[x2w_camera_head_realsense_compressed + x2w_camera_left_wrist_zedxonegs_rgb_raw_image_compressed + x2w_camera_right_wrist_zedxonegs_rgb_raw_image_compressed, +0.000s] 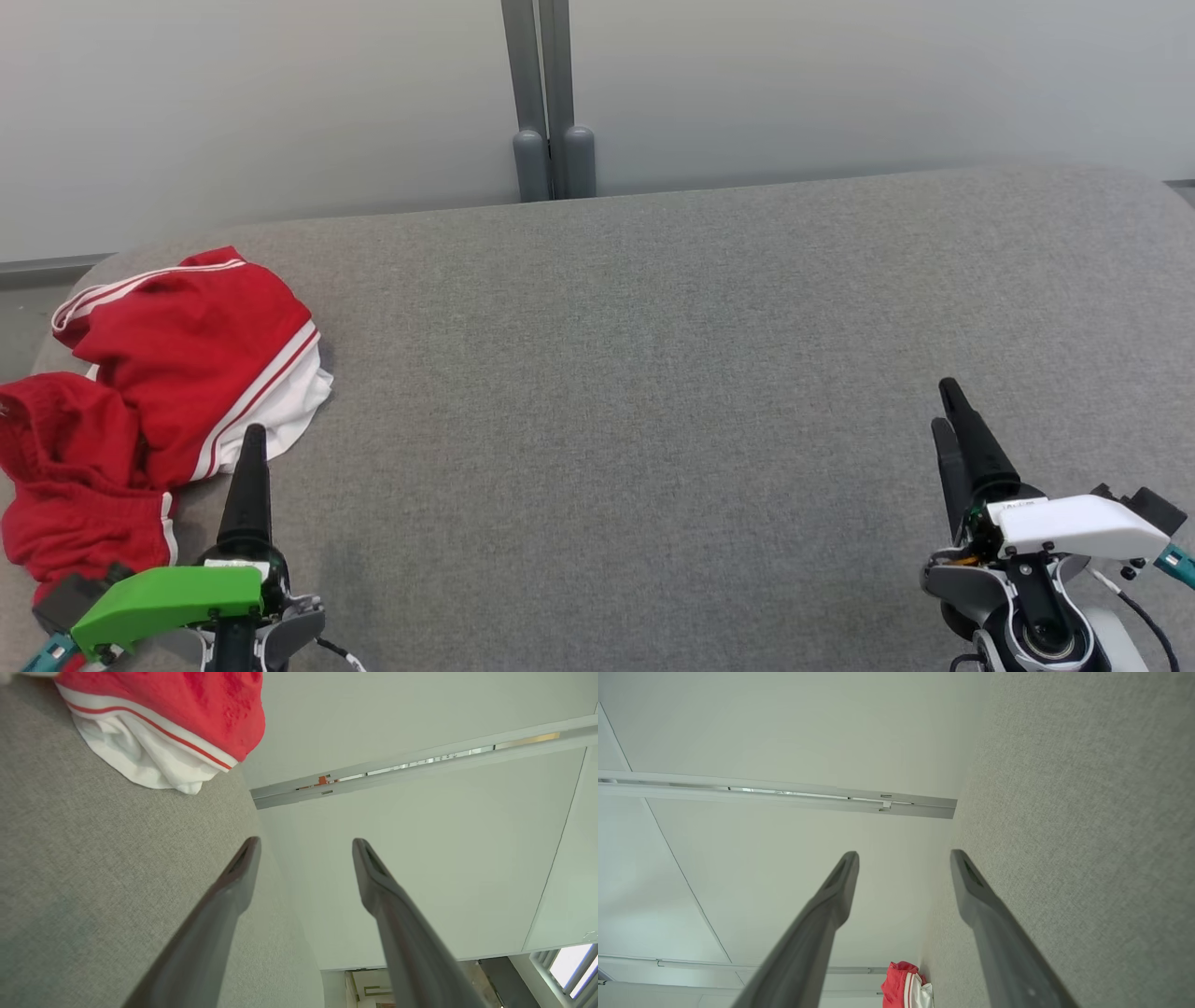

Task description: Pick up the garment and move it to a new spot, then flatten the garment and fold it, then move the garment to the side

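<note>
While both arms hover at the near edge of the grey fabric-covered worktop (653,373), the red shorts (177,364) lie crumpled at its far-left corner, close to the left edge, with white side stripes and a patch of white lining turned out toward the right. The left tool (252,443), carried under a green wrist cover, sits at the near left and points away toward the far side, its tip just beside the white hem of the shorts. Seen from its own wrist, the left tool (306,847) stands wide open: the two dark fingers are spread well apart with nothing between them, and the shorts lie beyond the tips, not touching either finger. One finger (224,905) is over the grey cloth, well clear of the surface. The right tool (943,406), under a white wrist cover, sits at the near right, well apart from the shorts, over bare cloth. From its wrist the right tool (903,858) is equally wide and holds nothing, with one finger (994,933) over the worktop and the shorts small and distant past the tips. Behind the far edge rises a pale wall (840,84) with a grey upright post (551,112) near the middle.
</note>
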Motion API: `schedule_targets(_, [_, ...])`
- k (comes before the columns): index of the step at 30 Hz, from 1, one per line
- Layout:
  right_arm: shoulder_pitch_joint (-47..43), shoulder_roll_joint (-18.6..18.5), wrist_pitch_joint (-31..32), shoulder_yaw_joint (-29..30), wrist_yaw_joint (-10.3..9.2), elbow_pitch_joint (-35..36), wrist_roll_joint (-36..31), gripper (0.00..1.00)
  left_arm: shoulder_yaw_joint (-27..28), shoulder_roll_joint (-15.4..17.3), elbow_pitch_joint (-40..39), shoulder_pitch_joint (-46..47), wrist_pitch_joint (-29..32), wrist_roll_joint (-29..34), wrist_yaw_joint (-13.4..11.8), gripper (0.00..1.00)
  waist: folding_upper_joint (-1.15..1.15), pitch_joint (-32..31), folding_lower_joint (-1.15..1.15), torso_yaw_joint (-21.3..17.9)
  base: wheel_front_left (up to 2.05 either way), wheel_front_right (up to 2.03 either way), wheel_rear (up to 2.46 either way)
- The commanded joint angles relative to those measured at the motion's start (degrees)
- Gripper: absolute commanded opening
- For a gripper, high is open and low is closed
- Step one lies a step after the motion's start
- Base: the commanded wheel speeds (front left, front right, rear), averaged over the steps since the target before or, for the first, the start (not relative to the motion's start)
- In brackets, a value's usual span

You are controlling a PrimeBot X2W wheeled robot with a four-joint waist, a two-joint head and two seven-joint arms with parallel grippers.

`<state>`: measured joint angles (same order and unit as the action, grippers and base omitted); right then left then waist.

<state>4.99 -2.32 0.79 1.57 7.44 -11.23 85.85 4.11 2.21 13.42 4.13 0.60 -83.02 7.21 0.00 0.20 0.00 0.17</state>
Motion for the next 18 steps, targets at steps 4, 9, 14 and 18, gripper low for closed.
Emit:
schedule_targets(4, [1.63,-0.33,-1.49,-1.49,0.03,2.16,-4.83,1.00,0.13,0.36,-1.99,1.52,-1.38,8.26,-0.26,1.00,0.00,0.04,0.00,0.08,0.00,0.00,0.00])
schedule_targets(9, [1.85,-0.45,-2.58,-2.43,0.03,2.90,-10.43,1.00,-0.49,0.40,-3.07,1.41,-2.43,14.99,-1.57,1.00,0.00,0.09,0.00,0.18,0.00,0.00,0.00])
schedule_targets(14, [1.95,-0.54,-3.63,-3.00,0.03,3.86,-16.96,1.00,-1.68,0.44,-4.26,1.17,-3.49,22.39,-2.64,1.00,0.00,0.12,0.00,0.30,0.00,0.00,0.00])
schedule_targets(18, [1.92,-0.56,-4.43,-3.51,0.03,4.72,-21.74,1.00,-2.54,0.47,-4.82,0.97,-4.30,26.92,-3.34,1.00,0.00,0.13,0.00,0.36,0.00,0.00,0.00])
